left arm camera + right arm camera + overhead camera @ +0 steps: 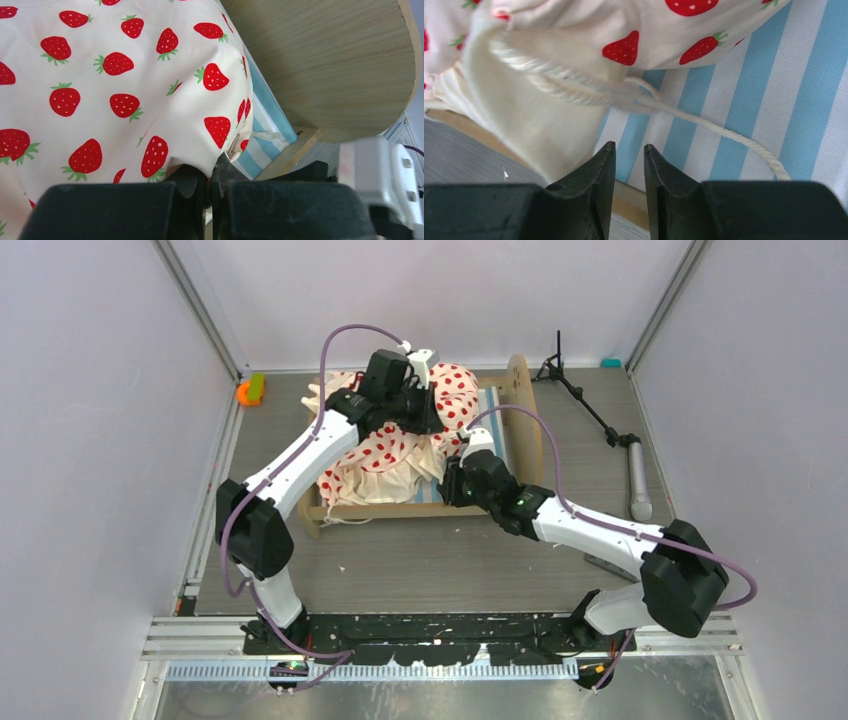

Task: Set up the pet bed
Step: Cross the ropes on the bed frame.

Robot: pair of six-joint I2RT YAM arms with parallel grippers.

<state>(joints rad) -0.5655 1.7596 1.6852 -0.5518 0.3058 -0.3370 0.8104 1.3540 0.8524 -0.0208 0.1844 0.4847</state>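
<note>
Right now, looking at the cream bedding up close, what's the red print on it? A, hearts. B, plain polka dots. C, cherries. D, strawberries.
D: in the left wrist view the bedding is covered in red strawberries with green leafy tops and pale seed specks.

Twin arms, same build: left arm (pixel 300 465) and right arm (pixel 590 528) have glossy white links, chunky black joint housings and a purple cable (pixel 350 332) looping along each. Left hand (pixel 210 180) and right hand (pixel 630 160) are matte black with tapered fingers. There's a tiny green light (pixel 520 503) by the right wrist.
</note>
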